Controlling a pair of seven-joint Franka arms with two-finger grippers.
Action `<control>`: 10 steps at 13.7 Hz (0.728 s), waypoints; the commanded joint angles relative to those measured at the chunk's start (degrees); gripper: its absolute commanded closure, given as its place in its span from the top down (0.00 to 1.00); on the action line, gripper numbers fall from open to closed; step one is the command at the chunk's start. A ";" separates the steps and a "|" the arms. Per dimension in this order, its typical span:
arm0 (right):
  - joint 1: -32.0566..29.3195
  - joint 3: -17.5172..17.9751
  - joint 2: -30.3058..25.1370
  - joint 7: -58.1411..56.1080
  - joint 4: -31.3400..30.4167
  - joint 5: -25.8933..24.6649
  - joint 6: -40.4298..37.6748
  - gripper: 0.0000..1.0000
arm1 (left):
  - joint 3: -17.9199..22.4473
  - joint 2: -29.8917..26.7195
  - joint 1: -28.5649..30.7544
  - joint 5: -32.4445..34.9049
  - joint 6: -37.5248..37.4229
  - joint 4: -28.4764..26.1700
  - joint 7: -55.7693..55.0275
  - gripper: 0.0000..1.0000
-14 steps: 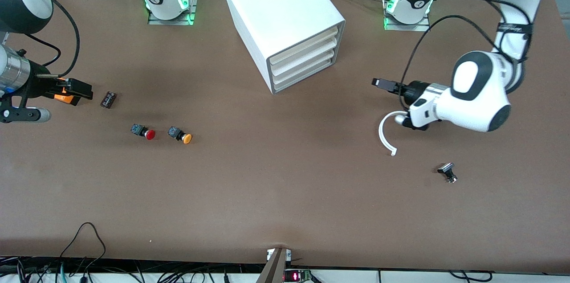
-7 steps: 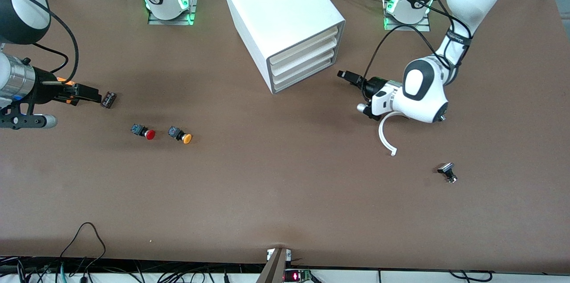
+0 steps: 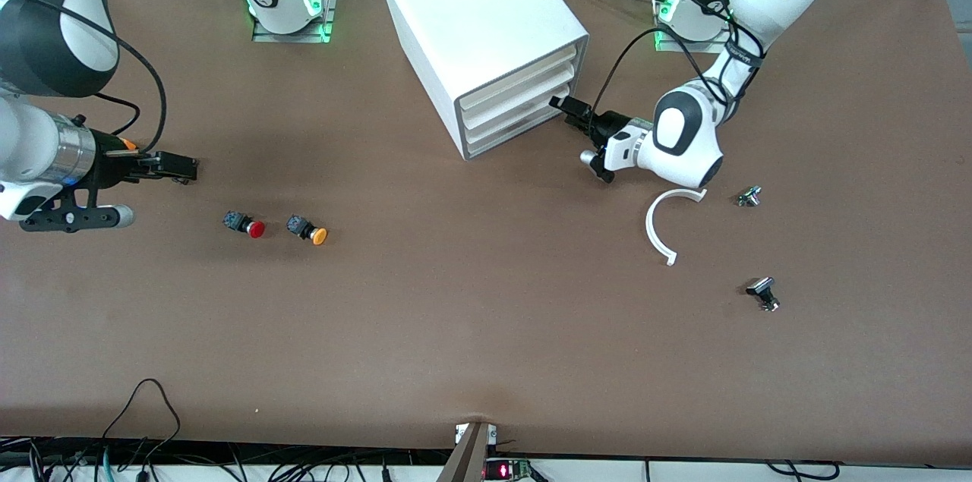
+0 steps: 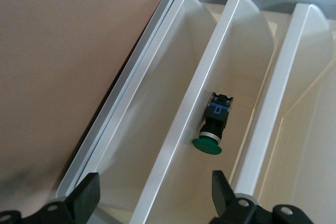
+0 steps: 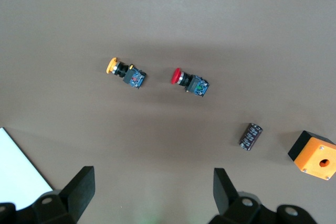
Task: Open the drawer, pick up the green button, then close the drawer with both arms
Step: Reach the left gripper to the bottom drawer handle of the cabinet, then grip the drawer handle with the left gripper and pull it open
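Jaws first: on both arms you will find them spread, nothing between them.

- right gripper [image 3: 186, 167] hangs high over the table at the right arm's end. Its wrist view shows both fingers [image 5: 79, 187] wide apart over bare table.
- That same view shows a dark cylinder [image 5: 251, 136] lying beside an orange box [image 5: 314, 156].
- red-capped button [image 3: 247, 225] and orange-capped button [image 3: 307, 230] lie on their sides near each other. They are nearer the front camera than the right gripper.
- cabinet [image 3: 478, 19] stands between the two bases, turned at an angle. Its drawer fronts look flush. The drawer [image 3: 516, 134], the bottom one, sits in line with those above it.
- left gripper [image 3: 566, 104] is right at the drawer fronts, at the corner toward the left arm's end. You cannot tell whether it touches.
- In its wrist view the fingers [image 4: 89, 192] frame white troughs. The button [image 4: 212, 127] lies in a trough between two white ridges, green cap toward the gripper. Which drawer that trough belongs to cannot be told.
- white curved strip [image 3: 659, 228] lies on the table, nearer the front camera than the left wrist.
- Toward the left arm's end lies a small metal part [image 3: 749, 196], and nearer the camera a small black part [image 3: 763, 294].
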 commanded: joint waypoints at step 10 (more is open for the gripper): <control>2.16 -0.11 0.81 -1.39 0.42 -1.41 1.58 1.00 | -0.85 2.43 -4.03 -4.90 2.36 -0.74 3.74 0.14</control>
